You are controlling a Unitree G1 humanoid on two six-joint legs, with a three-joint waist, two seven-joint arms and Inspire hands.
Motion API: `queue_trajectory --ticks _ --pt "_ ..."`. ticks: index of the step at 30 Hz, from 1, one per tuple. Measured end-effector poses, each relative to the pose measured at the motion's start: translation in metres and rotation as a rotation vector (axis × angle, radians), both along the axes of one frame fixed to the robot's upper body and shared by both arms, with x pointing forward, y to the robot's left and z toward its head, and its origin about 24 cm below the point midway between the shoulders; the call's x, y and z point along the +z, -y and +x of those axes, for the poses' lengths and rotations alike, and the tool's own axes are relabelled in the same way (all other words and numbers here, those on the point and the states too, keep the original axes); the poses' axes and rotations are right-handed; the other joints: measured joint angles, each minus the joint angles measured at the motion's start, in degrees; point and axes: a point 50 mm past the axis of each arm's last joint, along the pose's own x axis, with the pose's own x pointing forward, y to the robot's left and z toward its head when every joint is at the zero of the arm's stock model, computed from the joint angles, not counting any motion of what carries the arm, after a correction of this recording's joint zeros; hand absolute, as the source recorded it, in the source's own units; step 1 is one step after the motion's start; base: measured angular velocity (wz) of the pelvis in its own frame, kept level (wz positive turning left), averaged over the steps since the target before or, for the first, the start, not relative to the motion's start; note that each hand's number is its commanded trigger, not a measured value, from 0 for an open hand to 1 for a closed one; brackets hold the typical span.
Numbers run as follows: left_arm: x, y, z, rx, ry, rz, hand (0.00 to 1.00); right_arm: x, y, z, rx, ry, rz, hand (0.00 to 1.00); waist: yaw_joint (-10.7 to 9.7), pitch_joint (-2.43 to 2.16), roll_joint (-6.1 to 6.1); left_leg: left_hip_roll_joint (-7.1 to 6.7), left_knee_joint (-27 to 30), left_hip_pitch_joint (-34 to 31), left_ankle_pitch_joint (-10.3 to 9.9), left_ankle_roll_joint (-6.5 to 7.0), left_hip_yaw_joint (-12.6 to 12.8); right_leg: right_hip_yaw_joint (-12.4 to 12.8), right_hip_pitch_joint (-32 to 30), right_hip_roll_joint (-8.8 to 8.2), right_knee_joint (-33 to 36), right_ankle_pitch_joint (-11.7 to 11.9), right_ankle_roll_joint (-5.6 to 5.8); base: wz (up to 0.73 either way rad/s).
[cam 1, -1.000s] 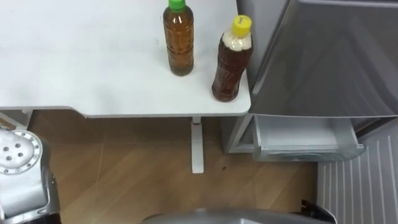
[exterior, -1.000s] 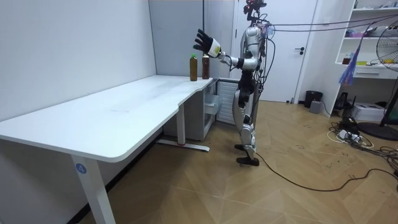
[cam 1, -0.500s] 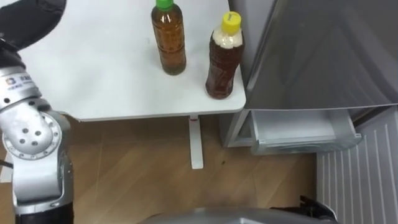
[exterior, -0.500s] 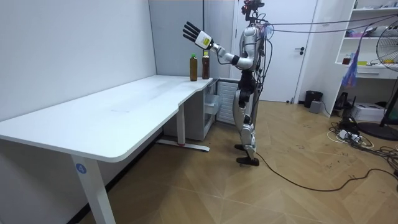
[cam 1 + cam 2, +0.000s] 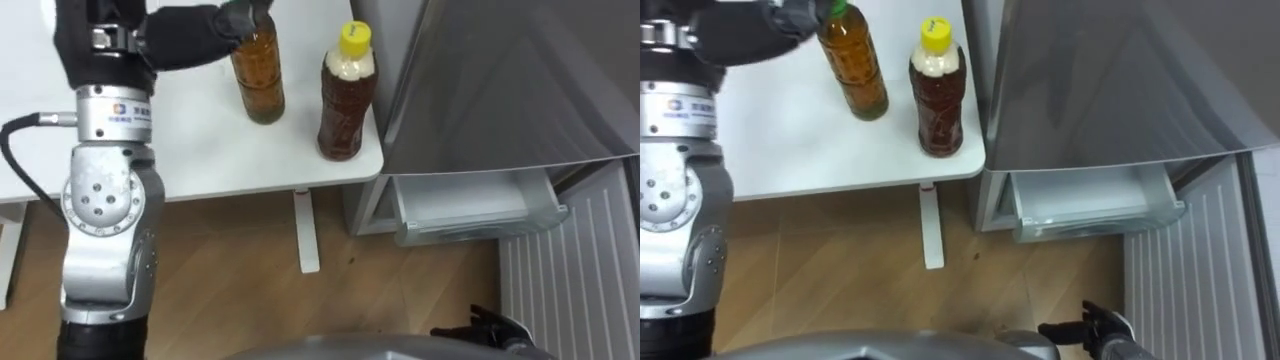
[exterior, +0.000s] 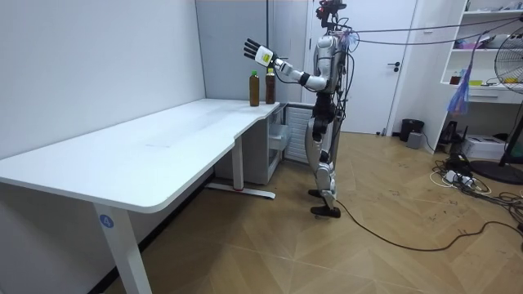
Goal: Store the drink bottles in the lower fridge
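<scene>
- Hovering above the desk's (image 5: pixel 190 150) right front corner, left hand (image 5: pixel 185 40), fingers spread, near green-cap bottle (image 5: pixel 258 80).
- Yellow-cap bottle (image 5: pixel 345 100) upright at that corner, beside fridge (image 5: pixel 500 90).
- Right hand (image 5: pixel 1102 328) low; open.

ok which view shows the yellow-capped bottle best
The right eye view: the yellow-capped bottle shows whole, cap to base, upright near the table corner. The left eye view shows it about as well. In the room view it is far off and small, beside the green-capped bottle.
</scene>
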Motion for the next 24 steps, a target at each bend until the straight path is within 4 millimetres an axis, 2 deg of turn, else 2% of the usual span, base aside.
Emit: queue_trajectory --ticks 5,10,17,24 --pt "0.002 0.011 -0.001 -0.132 0.003 -0.001 0.00 0.000 -0.002 0.004 0.003 0.006 0.011 0.00 -0.96 0.03 -0.04 -0.01 0.03 -0.27 0.00 0.00 0.02 0.17 -0.25 0.07 0.03 0.03 -0.05 -0.01" --pt "0.001 0.018 -0.001 -0.214 -0.006 0.030 0.00 0.000 -0.002 0.006 0.014 0.004 0.015 0.00 -1.06 -0.01 0.01 -0.01 0.15 -0.42 0.00 0.00 0.08 0.16 -0.37 0.08 0.11 0.09 -0.15 0.00" --pt "-0.004 0.025 -0.001 -0.289 -0.056 0.062 0.00 0.001 0.001 0.005 0.021 -0.009 0.006 0.00 -1.06 -0.43 0.75 0.00 0.16 -0.23 0.00 0.00 0.11 0.20 -0.16 0.09 0.12 0.10 -0.16 0.00" --pt "-0.005 0.028 -0.001 -0.341 -0.069 0.066 0.00 0.001 0.003 0.004 0.020 -0.012 0.005 0.00 -1.03 -0.10 0.87 0.03 0.12 -0.11 0.03 -0.04 0.59 0.20 -0.03 0.11 0.13 0.10 -0.16 0.00"
